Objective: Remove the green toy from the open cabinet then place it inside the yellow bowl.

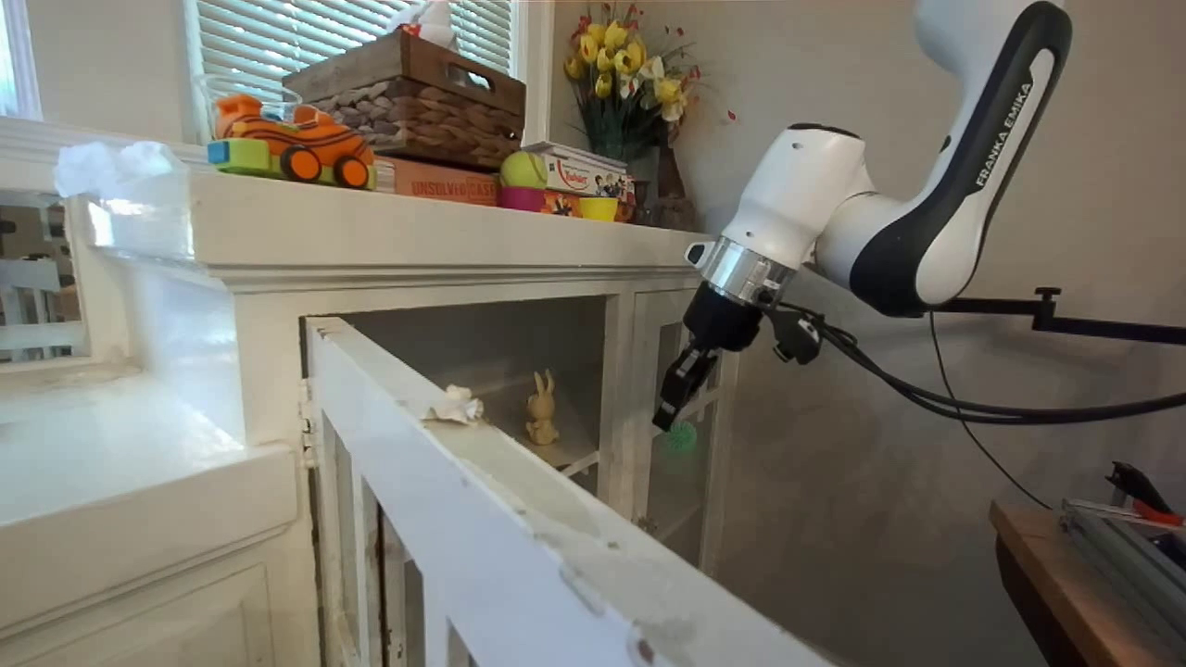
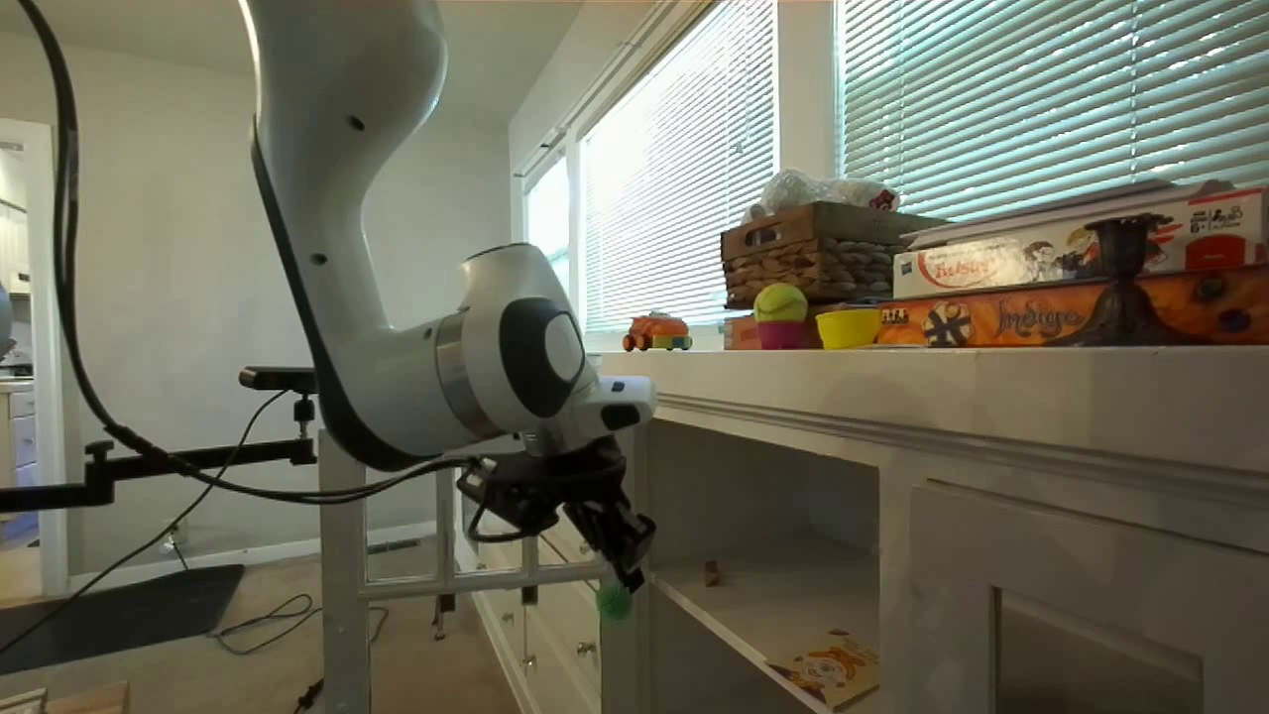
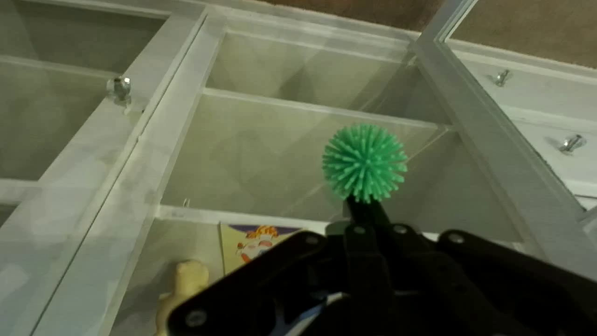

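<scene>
The green toy point(image 3: 365, 162) is a spiky ball at the tips of my gripper point(image 3: 366, 203). My gripper is shut on it; it also shows in both exterior views point(image 1: 664, 421) point(image 2: 632, 580). The toy hangs below the fingertips in both exterior views point(image 1: 681, 437) point(image 2: 614, 600), seemingly in front of the cabinet opening. The white cabinet point(image 1: 445, 227) point(image 2: 952, 397) has one door open, and its shelves show in the wrist view. The yellow bowl point(image 1: 599, 208) point(image 2: 849, 328) stands on the cabinet top, near its front edge. The bowl is out of the wrist view.
The open door point(image 1: 556, 519) juts out from the cabinet. A cream rabbit figure point(image 1: 542, 409) and a picture card point(image 2: 831, 669) are on the shelf. Beside the bowl are a tennis ball in a magenta cup point(image 2: 781, 317), game boxes point(image 2: 1031, 302), a dark candlestick point(image 2: 1125, 288) and a basket point(image 2: 813, 258).
</scene>
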`<action>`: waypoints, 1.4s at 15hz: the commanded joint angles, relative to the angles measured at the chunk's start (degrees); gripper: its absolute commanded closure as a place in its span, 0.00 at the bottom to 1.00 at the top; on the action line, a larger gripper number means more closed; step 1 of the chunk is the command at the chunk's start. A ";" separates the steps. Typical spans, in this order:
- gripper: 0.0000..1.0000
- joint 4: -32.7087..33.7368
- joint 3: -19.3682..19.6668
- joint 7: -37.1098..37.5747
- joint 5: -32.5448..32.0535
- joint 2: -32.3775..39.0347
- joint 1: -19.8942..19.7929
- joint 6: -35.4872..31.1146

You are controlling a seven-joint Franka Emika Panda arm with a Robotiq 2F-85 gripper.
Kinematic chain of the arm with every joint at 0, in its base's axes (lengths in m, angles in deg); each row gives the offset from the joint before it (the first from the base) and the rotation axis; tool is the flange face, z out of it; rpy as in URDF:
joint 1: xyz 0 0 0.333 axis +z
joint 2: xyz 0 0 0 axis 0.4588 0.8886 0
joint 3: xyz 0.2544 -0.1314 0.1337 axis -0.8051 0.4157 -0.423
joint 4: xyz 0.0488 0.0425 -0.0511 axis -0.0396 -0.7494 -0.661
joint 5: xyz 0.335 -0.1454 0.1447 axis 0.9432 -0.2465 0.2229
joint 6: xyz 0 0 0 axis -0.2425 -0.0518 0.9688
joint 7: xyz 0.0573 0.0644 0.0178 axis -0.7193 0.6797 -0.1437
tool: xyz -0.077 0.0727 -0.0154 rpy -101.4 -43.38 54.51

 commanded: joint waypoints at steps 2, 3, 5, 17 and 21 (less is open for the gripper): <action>1.00 0.22 1.49 1.33 -1.88 -7.66 0.91 -0.37; 1.00 0.39 1.51 1.36 -2.04 -8.87 0.88 -0.21; 1.00 0.56 1.32 1.09 -2.11 -10.54 0.61 -0.23; 1.00 1.65 2.10 0.79 -1.01 -17.84 -0.78 -1.93; 1.00 2.59 2.27 1.10 -1.66 -20.45 -1.17 -1.77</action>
